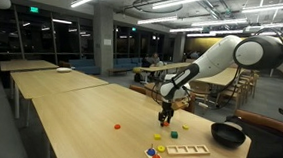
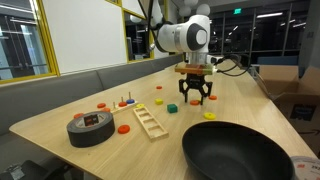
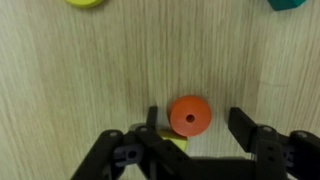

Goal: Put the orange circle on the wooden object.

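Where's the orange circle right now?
In the wrist view the orange circle lies on the table, low in the frame, between the fingers of the open gripper and nearer the finger on the image's left.

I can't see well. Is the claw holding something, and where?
Nothing. The gripper is open; the orange circle lies loose on the table between its fingers.

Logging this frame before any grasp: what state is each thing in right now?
end effector: open, straddling the orange circle, not closed on it.
orange circle: flat on the table, ungripped, not on the board.
wooden board: lying flat, recesses look empty.
black bowl: upright, empty.
tape roll: lying flat.
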Robot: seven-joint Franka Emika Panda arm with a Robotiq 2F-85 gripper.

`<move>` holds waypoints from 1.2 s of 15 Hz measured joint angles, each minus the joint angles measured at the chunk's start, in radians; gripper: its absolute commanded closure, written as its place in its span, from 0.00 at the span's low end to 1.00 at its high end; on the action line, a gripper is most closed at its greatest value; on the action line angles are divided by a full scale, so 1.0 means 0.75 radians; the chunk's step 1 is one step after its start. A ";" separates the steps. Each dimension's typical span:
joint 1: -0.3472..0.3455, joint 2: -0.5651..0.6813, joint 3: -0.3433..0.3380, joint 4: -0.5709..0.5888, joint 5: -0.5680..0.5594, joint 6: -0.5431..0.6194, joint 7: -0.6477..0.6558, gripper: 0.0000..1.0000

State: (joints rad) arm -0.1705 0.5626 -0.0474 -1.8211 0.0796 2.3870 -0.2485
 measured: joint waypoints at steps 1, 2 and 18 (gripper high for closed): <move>-0.002 0.000 0.000 0.004 0.000 0.000 0.000 0.66; -0.003 0.000 0.000 0.008 0.000 0.000 0.000 0.73; 0.025 -0.308 0.025 -0.244 0.000 -0.004 -0.060 0.76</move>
State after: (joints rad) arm -0.1519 0.3319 -0.0286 -2.0044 0.0796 2.3839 -0.2938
